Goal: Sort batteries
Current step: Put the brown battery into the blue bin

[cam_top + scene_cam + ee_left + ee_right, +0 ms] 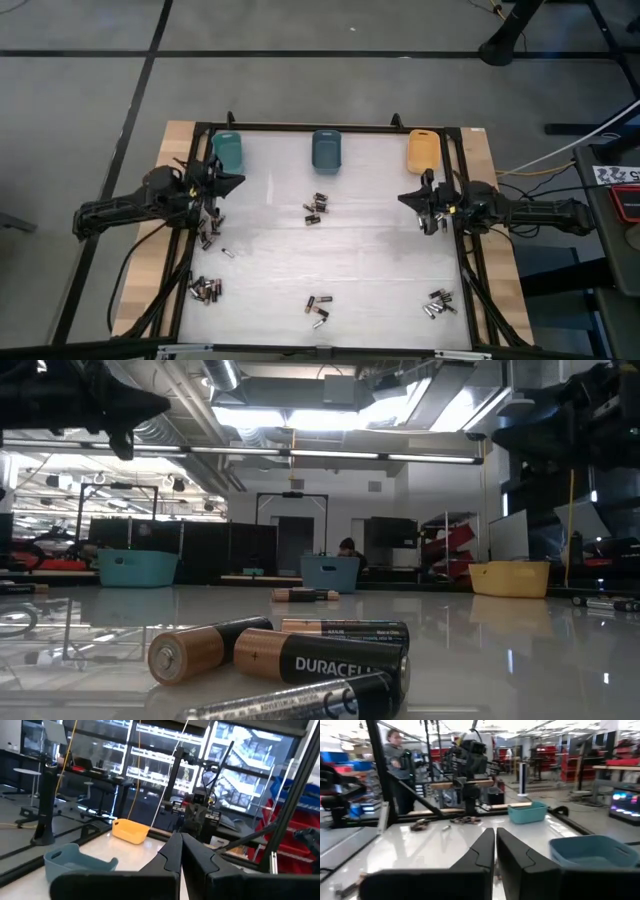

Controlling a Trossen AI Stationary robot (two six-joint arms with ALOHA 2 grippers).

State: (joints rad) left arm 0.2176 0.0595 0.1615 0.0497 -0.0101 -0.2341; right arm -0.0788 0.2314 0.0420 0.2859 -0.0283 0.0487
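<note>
Hovering with both my left pincer (236,181) and right pincer (404,199) closed, empty, I see small black-and-copper cylindrical batteries (316,208) scattered (several clusters) across the white table (360,260).

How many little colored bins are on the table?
3, all in a row along the far edge: a teal bin by the left gripper, a blue bin in the middle, and an orange bin near the right gripper. None seem hidden.
</note>
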